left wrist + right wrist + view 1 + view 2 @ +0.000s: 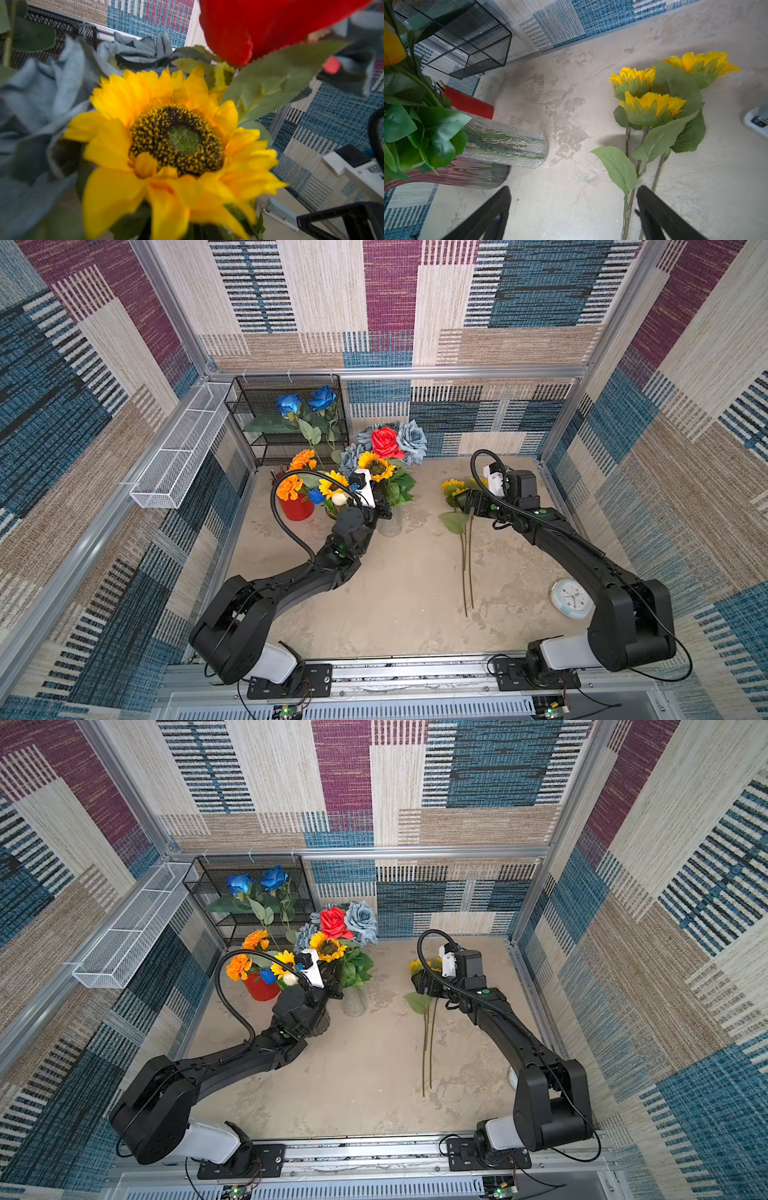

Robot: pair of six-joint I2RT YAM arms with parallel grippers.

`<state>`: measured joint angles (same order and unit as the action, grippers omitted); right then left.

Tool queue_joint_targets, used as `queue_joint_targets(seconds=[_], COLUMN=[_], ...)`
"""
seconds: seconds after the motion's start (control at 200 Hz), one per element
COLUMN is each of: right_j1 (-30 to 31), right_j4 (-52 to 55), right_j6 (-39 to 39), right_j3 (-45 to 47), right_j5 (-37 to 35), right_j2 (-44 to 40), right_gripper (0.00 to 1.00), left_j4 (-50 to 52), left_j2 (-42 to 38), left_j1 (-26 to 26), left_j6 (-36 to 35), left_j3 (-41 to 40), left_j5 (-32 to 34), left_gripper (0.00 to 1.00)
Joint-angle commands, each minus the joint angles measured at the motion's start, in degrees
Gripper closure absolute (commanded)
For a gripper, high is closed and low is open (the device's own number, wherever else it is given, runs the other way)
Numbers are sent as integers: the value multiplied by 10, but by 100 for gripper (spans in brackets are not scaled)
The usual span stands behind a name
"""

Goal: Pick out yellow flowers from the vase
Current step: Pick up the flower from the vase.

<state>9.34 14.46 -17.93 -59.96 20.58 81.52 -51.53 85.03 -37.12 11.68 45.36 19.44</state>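
Observation:
A sunflower (376,465) (328,946) stands in the clear glass vase (390,524) with a red rose (386,442) and pale blue roses (412,439). Its yellow head (176,141) fills the left wrist view and hides the jaws. My left gripper (383,507) sits just under that head at the vase mouth. Three sunflowers (652,106) lie on the table (395,593) to the right, stems toward the front. My right gripper (574,207) hovers open over their stems (629,207), holding nothing. Another sunflower (332,484) stands in a smaller vase to the left.
A red pot (296,506) of orange flowers stands at the left. Behind it deep blue roses stand in front of a black mesh rack (291,418). A white mesh basket (183,452) hangs on the left wall. A round clock (571,599) lies near the right arm.

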Motion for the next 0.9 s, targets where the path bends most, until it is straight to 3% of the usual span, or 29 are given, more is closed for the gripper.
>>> queue_joint_targets(seconds=[0.0, 0.185, 0.501, 0.896], right_j1=[0, -1, 0, 0], right_j4=[3, 5, 6, 8], right_j6=[8, 6, 4, 4], right_j3=[-8, -10, -12, -12], right_j5=[5, 3, 4, 5], right_j2=[-1, -1, 1, -2], right_gripper=[4, 4, 4, 4], left_j4=[-53, -60, -44, -10], left_j2=[13, 19, 3, -51], left_j1=[1, 1, 2, 3], left_j6=[6, 11, -1, 4], left_j3=[-2, 4, 8, 4], left_j5=[16, 17, 12, 6], left_gripper=[80, 82, 100, 100])
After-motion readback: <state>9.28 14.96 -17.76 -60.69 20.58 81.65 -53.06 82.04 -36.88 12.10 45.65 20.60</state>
